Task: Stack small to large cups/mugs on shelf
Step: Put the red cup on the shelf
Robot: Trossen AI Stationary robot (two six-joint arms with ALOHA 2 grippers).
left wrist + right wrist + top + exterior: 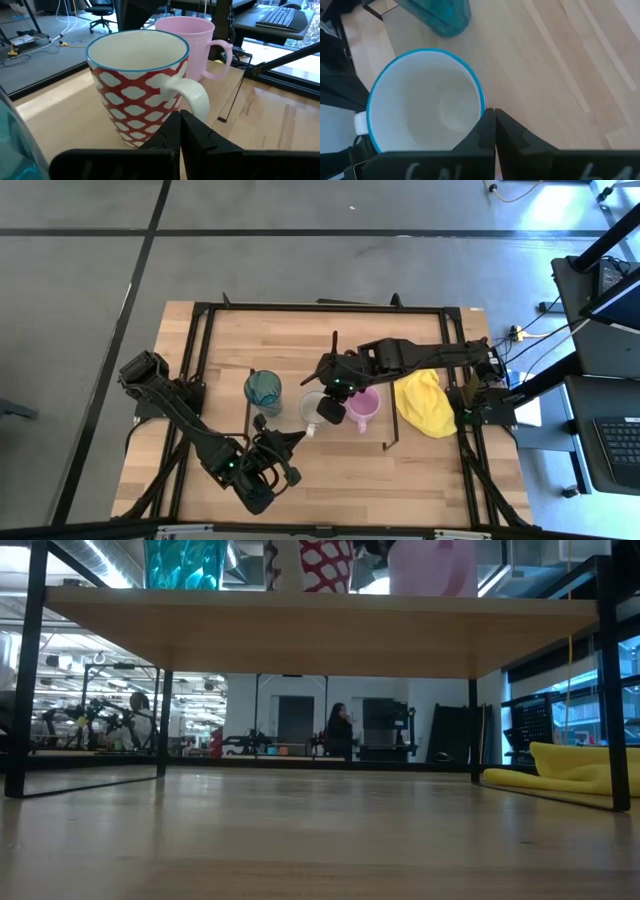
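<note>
Three vessels stand upright in a row on the light-wood shelf [290, 380] [320, 630]: a teal tumbler [263, 390], a cream-white mug with a red pattern and blue rim [312, 406] [137, 85], and a pink mug [363, 407] [192, 45]. My left gripper [180, 127] [297, 439] is shut and level, its tips just before the white mug's handle [192, 97]. My right gripper [495, 125] [328, 412] is shut and points down over the white mug's rim [481, 102] on the side away from its handle. My left gripper's shut tips stand right at the lower part of the white mug's handle [186, 107], coming level from the table's near side; I cannot tell whether they touch it. My right gripper hangs over the rim; no touch shows.
A yellow cloth [425, 402] [570, 765] lies on the table right of the shelf. The shelf's thin black legs [605, 690] stand at its corners. Bare tabletop [400, 480] lies on the near side.
</note>
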